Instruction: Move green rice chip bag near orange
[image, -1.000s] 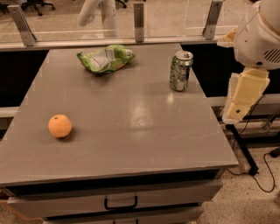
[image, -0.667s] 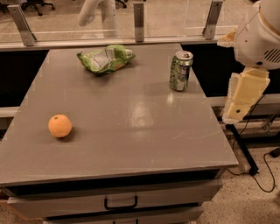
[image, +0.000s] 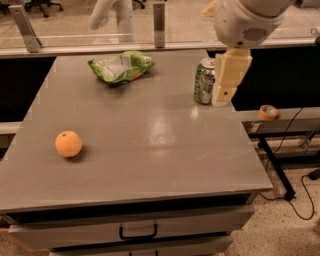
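The green rice chip bag (image: 121, 66) lies crumpled at the far middle of the grey table (image: 150, 165). The orange (image: 68, 143) sits alone near the table's front left. My arm comes in from the upper right: a white joint (image: 245, 20) with a cream gripper (image: 229, 77) hanging down just right of the drink can. The gripper itself is in view, near the top edge of the camera view. Nothing is held in sight.
An upright green-and-silver drink can (image: 204, 81) stands at the table's far right, beside the cream gripper. A white two-pronged shape (image: 112, 14) shows beyond the far rail. A tape roll (image: 268, 112) and cables lie right of the table. A drawer handle (image: 138, 233) is below the front edge.
My arm has swung left from beyond the table's right edge, so its cream gripper is now next to the can. The bag, orange and can have not moved.
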